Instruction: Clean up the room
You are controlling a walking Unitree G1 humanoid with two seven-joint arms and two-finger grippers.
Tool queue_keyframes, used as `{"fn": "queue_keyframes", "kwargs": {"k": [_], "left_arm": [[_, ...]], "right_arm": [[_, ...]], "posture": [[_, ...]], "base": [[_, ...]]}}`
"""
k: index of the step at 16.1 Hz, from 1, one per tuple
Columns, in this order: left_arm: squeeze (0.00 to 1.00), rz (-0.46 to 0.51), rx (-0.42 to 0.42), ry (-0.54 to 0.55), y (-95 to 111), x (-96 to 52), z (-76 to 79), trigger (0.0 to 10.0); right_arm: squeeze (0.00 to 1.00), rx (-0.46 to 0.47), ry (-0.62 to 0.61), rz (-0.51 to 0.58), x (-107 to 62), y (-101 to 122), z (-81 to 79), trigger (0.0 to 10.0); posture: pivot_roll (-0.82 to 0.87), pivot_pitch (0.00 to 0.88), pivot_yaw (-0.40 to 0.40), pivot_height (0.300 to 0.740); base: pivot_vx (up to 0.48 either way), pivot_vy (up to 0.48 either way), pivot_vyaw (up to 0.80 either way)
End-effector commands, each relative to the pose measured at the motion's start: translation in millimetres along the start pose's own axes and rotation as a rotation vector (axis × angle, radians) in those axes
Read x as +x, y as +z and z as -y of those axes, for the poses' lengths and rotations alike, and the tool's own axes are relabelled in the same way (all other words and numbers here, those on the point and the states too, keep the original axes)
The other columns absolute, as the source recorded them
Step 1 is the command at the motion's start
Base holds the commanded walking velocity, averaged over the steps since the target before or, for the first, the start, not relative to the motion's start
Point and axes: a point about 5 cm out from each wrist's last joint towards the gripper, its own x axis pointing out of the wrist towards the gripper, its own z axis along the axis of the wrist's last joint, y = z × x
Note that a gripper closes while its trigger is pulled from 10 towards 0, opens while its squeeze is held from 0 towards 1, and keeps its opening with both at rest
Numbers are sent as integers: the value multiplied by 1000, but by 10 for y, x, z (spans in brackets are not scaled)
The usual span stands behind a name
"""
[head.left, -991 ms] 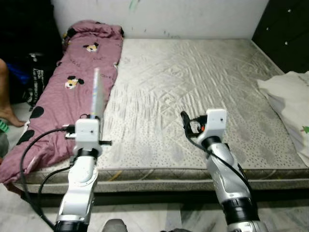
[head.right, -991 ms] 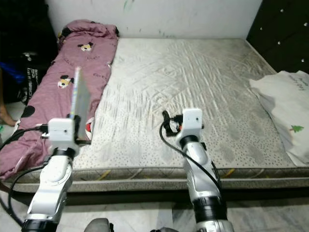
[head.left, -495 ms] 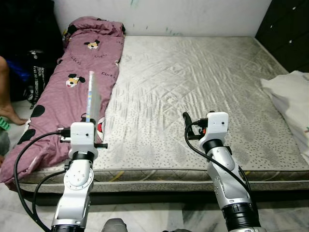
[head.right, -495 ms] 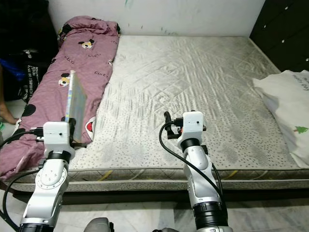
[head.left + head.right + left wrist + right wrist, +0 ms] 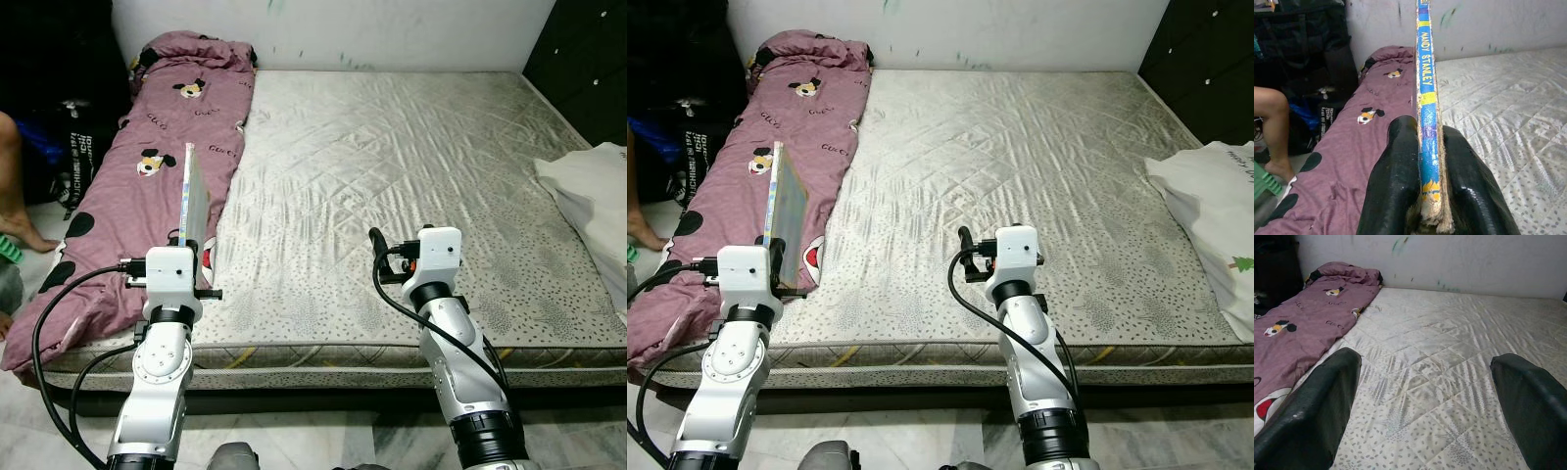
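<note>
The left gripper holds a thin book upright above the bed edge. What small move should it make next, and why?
Probably carry the book away from the bed, still held. The left gripper has its jaws shut on the lower spine and the book stands upright over the pink blanket. The right gripper, jaws open, holds nothing and hovers over the mattress.

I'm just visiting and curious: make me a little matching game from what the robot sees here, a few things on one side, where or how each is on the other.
Things:
1. book
2. pink blanket
3. white cloth
4. right gripper

Places or states:
A. open, holding nothing, over the mattress
B. lying along the mattress's left side
C. held upright, clamped in the left gripper
D. on the mattress's right edge

Pairs: 1-C, 2-B, 3-D, 4-A
</note>
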Motion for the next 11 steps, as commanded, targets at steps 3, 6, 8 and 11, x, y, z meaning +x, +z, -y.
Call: {"fn": "queue_keyframes", "kwargs": {"k": [3,6,8,11], "left_arm": [[0,76,-30,-16,144,56,-21,10000],[0,74,-45,-24,140,64,-22,10000],[0,78,-39,-26,142,66,-19,10000],[0,75,-12,-36,149,75,40,10000]], "right_arm": [[0,-13,7,7,31,19,-12,10000],[0,-13,9,7,39,19,-19,10000],[0,-14,11,7,42,19,-24,10000],[0,-15,16,9,55,19,-38,10000]], "posture": [[79,0,-25,740],[82,0,-25,740],[81,0,-25,740],[84,0,-25,740]], "base": [[0,0,0],[0,0,0],[0,0,0],[0,0,0]]}}
